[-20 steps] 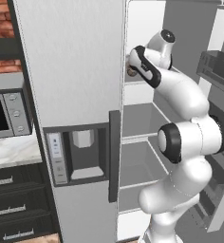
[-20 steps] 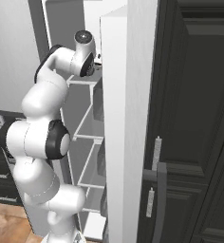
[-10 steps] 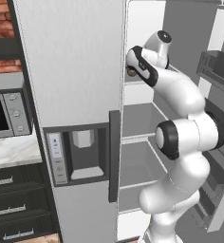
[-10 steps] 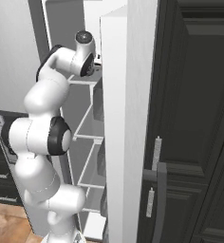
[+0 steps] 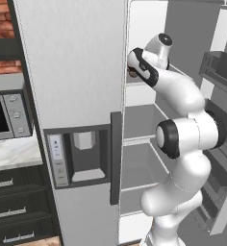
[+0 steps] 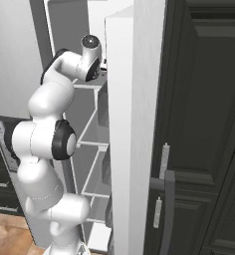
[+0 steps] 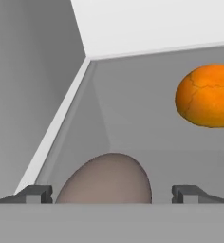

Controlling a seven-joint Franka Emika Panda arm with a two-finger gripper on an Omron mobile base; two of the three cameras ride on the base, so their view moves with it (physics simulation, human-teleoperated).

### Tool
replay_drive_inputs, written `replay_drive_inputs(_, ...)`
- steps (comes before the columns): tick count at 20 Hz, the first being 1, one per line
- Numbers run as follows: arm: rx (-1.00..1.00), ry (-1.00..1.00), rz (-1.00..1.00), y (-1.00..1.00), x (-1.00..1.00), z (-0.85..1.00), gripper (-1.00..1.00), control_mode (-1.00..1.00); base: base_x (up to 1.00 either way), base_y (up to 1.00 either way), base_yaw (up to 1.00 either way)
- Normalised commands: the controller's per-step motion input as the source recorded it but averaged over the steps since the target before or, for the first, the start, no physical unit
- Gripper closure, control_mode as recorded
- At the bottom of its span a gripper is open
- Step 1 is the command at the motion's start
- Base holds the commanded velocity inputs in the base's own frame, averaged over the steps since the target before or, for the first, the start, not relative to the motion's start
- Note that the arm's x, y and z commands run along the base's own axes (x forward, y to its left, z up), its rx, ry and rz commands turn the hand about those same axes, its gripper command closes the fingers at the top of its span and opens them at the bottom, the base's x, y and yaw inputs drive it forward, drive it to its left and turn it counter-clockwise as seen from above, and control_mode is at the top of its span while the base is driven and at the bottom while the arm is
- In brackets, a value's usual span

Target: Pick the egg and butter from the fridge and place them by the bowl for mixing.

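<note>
Pincer [image 7: 112, 193] tips are spread wide inside the fridge [image 5: 72, 72], nothing gripped — the egg [image 7: 104, 179] is seen centred between them on an upper shelf, an orange fruit [image 7: 206, 96] farther right.

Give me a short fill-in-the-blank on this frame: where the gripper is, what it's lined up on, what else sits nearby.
1. The arm reaches into the open ____.
2. In the hand view, the brownish ____ sits between the fingertips of the open gripper.
3. The round fruit beyond it is coloured ____.
4. The water dispenser panel is on the fridge door that is ____.

Missing words: fridge; egg; orange; shut
</note>
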Motion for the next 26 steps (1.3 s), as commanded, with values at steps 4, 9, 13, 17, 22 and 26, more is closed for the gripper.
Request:
replay_drive_inputs(4, 0.00, 0.00, 0.03, 0.00, 0.04, 0.00, -1.00, -1.00, 0.00, 0.00, 0.00)
replay_drive_inputs(9, 0.00, 0.01, 0.02, 0.00, 0.11, -0.01, 1.00, -1.00, 0.00, 0.00, 0.00)
replay_drive_inputs(13, 0.00, 0.01, 0.04, 0.00, 0.02, 0.00, 1.00, -1.00, 0.00, 0.00, 0.00)
replay_drive_inputs(17, 0.00, 0.00, 0.03, -0.01, 0.00, 0.00, 1.00, -1.00, 0.00, 0.00, 0.00)
replay_drive_inputs(22, 0.00, -0.07, 0.00, -0.04, 0.00, 0.00, 1.00, -1.00, 0.00, 0.00, 0.00)
replay_drive_inputs(26, 0.00, -0.29, 0.00, -0.10, -0.18, 0.00, 1.00, -1.00, 0.00, 0.00, 0.00)
